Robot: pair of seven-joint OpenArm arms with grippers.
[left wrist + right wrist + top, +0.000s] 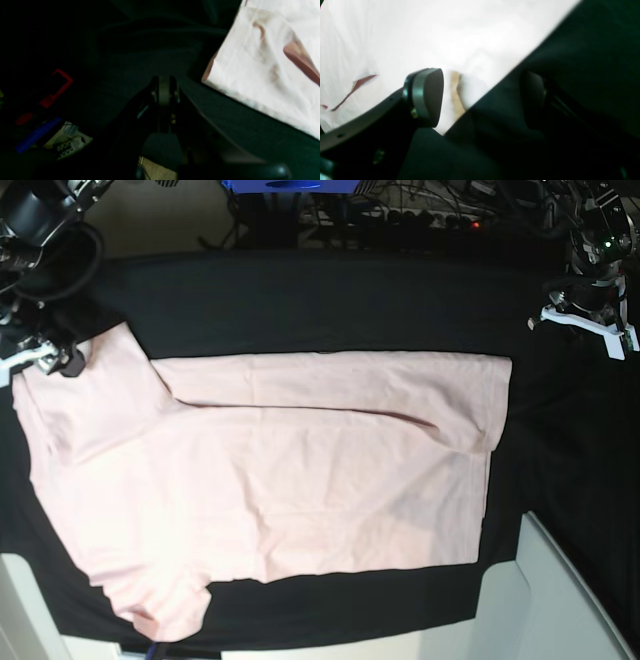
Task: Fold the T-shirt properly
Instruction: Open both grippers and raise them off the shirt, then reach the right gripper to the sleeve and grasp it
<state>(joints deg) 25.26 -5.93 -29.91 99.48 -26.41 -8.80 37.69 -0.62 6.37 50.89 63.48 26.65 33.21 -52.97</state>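
The pale pink T-shirt (300, 480) lies spread plain side up on the black table cloth (330, 300), its sleeves toward the left of the base view. My right gripper (58, 362) is at the upper-left sleeve. In the right wrist view it (482, 100) stands open astride the shirt's edge (460, 50), with one finger (427, 97) over the fabric and the other over the black cloth. My left gripper (590, 308) hangs at the far right of the base view, away from the shirt. In the left wrist view it (165, 92) is shut and empty above the cloth, beside a shirt corner (262, 70).
Cables and a blue box (290, 185) sit behind the table. White surfaces show at the bottom right (560, 600) and bottom left (20, 610) of the base view. Red and blue items (50, 95) lie off the table's side in the left wrist view.
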